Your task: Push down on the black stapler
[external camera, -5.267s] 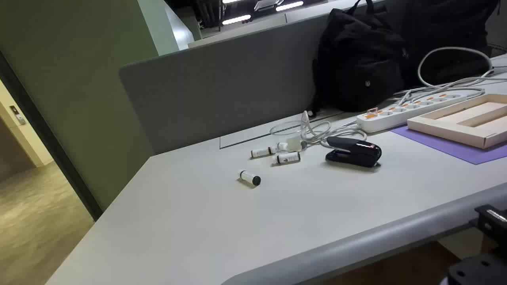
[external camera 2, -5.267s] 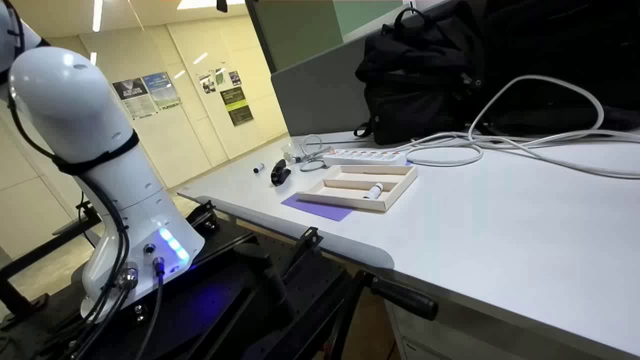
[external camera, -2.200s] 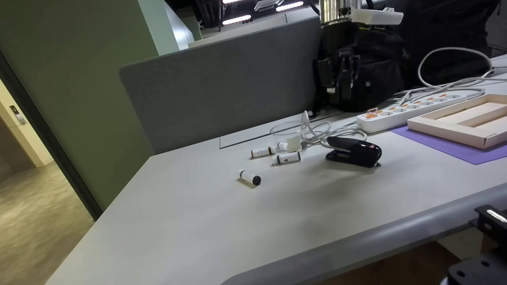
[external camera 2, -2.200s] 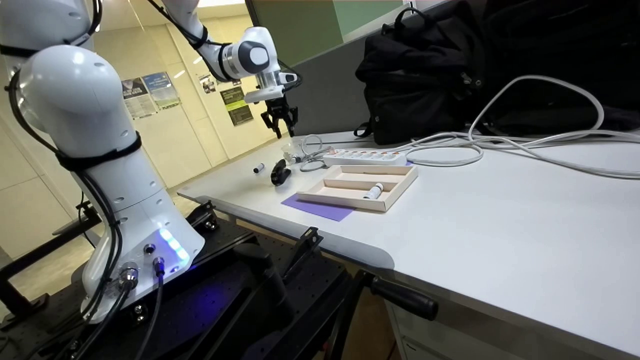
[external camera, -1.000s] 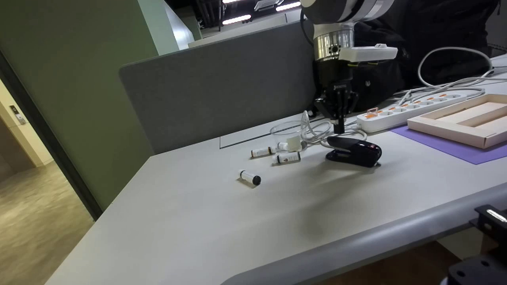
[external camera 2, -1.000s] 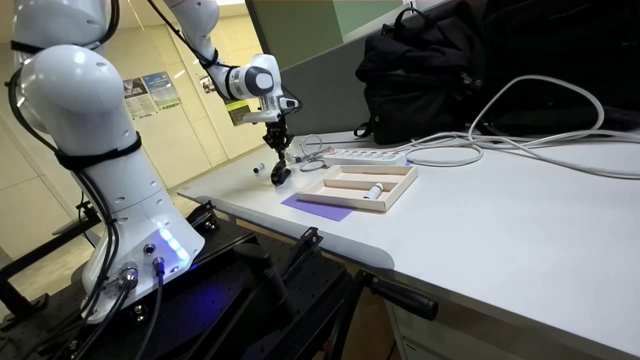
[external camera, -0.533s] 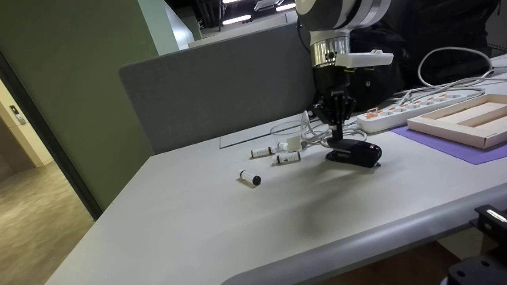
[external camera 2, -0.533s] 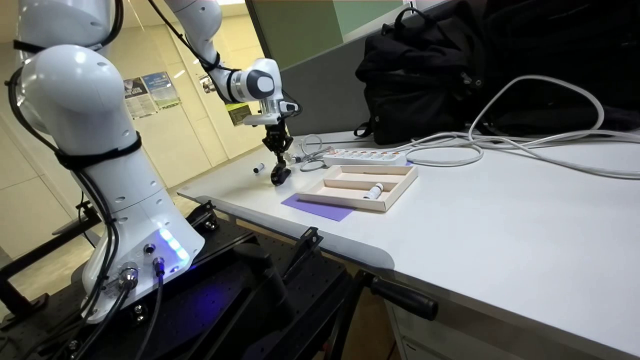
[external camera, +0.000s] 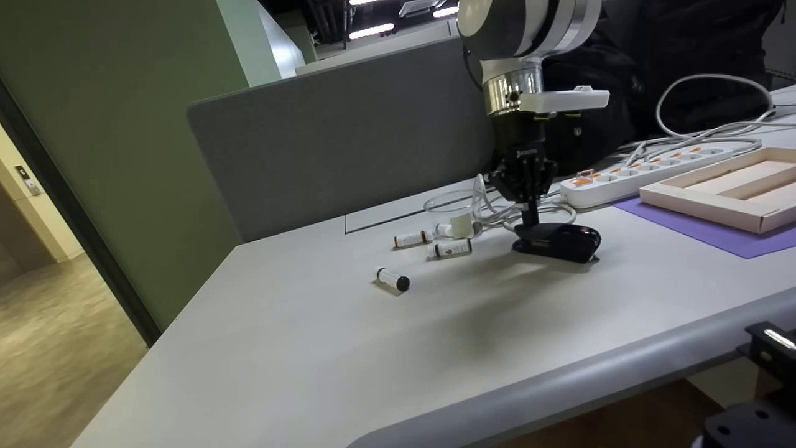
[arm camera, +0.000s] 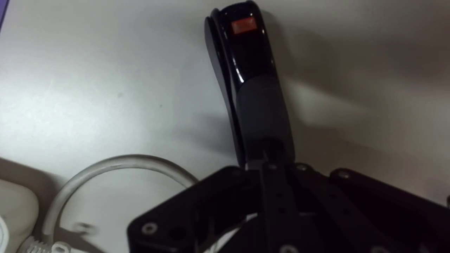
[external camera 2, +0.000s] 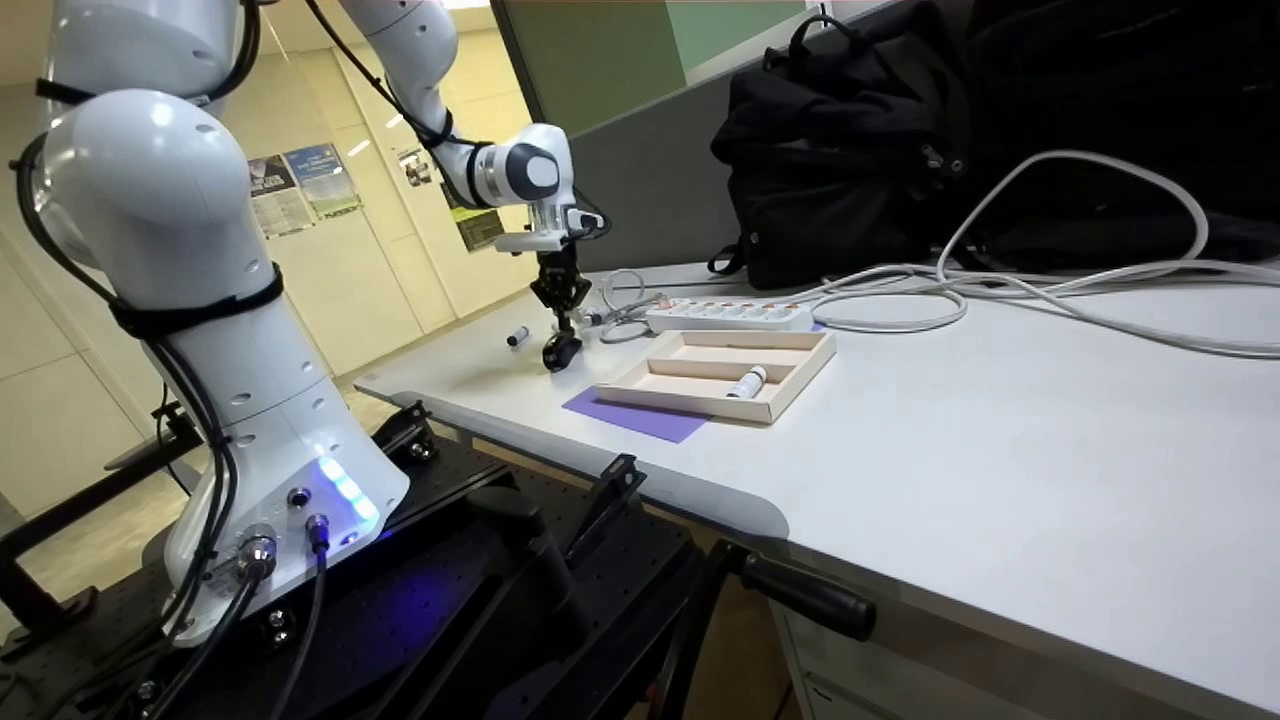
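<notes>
well, the claw [external camera: 530, 220], pinched together and seemingly holding nothing, touches the black stapler [external camera: 559, 241] from above.

Office, white desk [external camera: 348, 339], grey partition [external camera: 351, 140]

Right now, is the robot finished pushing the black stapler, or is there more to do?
Done: the gripper is shut and touching the handle of the black stapler. In hand: the press itself, with the handle low and close over the base. I can't tell if it's fully squeezed. Left: perhaps more push, then lifting off, since the gripper is on it.
</notes>
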You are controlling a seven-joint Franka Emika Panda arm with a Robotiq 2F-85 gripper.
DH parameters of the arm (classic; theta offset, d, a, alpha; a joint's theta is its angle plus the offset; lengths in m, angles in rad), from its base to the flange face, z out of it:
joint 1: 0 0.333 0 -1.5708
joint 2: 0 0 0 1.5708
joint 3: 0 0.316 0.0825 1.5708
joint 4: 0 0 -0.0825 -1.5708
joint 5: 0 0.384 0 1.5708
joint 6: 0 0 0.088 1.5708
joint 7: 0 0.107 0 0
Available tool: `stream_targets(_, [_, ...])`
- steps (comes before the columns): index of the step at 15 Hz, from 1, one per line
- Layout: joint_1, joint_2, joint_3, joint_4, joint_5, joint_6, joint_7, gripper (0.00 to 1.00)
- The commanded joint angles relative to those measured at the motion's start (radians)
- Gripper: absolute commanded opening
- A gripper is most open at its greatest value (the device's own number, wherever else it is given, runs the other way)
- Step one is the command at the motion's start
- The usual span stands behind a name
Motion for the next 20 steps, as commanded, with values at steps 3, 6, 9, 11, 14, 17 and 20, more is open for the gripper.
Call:
stream_targets(3, [-0.004,0.114,-0.008,0.086,-0.005,-0.084,0.03,0.0])
stream_targets(6, [-0.005,0.137,-0.006,0.117,0.002,-0.128,0.029,0.0])
stream_targets(9, [-0.005,0.1,0.006,0.128,0.008,-0.149,0.018,0.0])
stream_targets(11, [-0.019,0.016,0.022,0.092,0.02,-0.143,-0.006,0.0])
stream_targets(14, [-0.061,-0.122,0.055,0.025,0.071,-0.147,-0.068,0.0])
stream_targets(17, [-0.11,-0.244,0.068,-0.04,0.153,-0.153,-0.142,0.32])
stream_targets(20, [-0.089,-0.212,0.045,0.008,0.145,-0.168,-0.148,0.29])
